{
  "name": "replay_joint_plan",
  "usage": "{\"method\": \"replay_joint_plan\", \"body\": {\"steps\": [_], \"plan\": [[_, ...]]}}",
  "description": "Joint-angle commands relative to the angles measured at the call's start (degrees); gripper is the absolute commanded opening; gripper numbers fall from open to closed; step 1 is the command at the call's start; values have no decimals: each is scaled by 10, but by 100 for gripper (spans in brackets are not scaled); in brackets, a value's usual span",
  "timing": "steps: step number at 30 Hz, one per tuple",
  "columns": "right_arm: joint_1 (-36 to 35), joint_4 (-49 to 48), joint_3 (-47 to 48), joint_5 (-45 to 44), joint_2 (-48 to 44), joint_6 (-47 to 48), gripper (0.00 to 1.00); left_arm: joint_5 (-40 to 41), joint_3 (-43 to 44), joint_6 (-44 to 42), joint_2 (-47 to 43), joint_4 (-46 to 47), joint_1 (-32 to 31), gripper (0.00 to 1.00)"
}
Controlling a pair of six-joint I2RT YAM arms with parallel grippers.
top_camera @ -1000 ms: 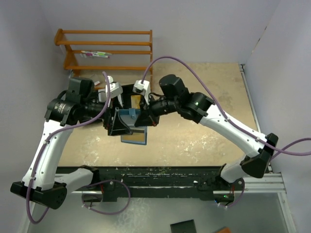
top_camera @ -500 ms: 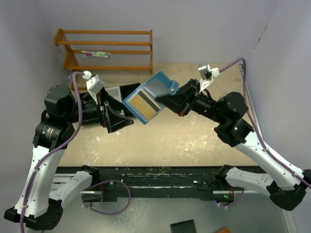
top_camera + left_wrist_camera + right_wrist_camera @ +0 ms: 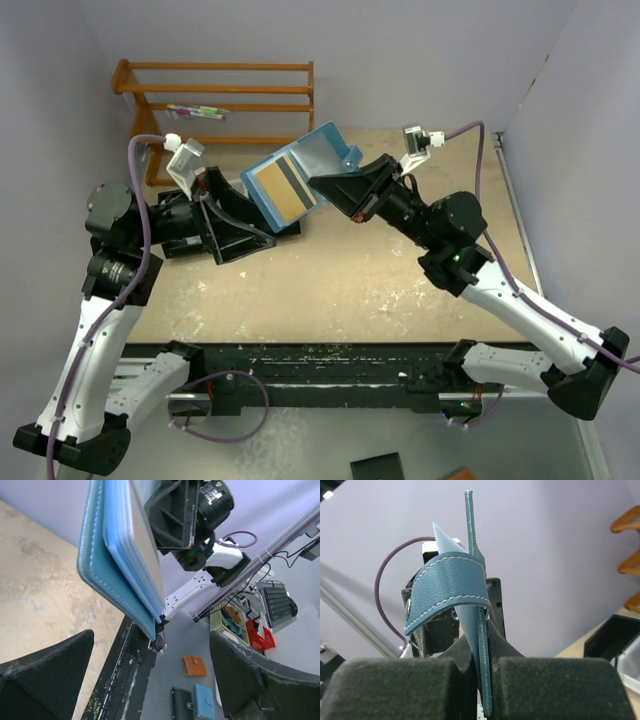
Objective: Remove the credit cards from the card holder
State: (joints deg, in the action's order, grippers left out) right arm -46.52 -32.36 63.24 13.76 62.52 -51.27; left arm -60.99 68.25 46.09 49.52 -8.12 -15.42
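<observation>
Yet to draw the gold-tan credit card [image 3: 272,193] from the blue card holder [image 3: 328,152], gripped aloft over the table at one edge by the clamped right gripper [image 3: 482,667], left gripper [image 3: 152,640] spread wide just beside it, empty.

From the top view we look down from high behind the arms, well back, with their bases at 6 o'clock, the table [image 3: 350,285] across the middle and a wooden rack [image 3: 225,90] at 11 o'clock. Our left wrist view sits close, peering out between the fingers of the left tool [image 3: 151,645] toward the right arm at 12 o'clock. Our right wrist view is nearest, sighting over the pads of the right tool [image 3: 482,677]. All three share the card holder [image 3: 300,180]; both wrist views catch it edge-on
</observation>
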Motion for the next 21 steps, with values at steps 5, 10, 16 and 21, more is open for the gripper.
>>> {"method": "replay_joint_plan", "body": {"steps": [5,10,16,21], "plan": [[-32,-134,-48,-47,8,-46,0,-14,-6,44,-9,91,3,87],[-46,-184,-99,-63,7,-65,0,8,-3,27,-5,77,4,69],[-64,-219,-115,-76,17,-73,0,18,-27,-10,-4,44,7,31],[-64,-247,-140,-75,7,-84,0,31,-25,-34,-8,10,9,22]]}}
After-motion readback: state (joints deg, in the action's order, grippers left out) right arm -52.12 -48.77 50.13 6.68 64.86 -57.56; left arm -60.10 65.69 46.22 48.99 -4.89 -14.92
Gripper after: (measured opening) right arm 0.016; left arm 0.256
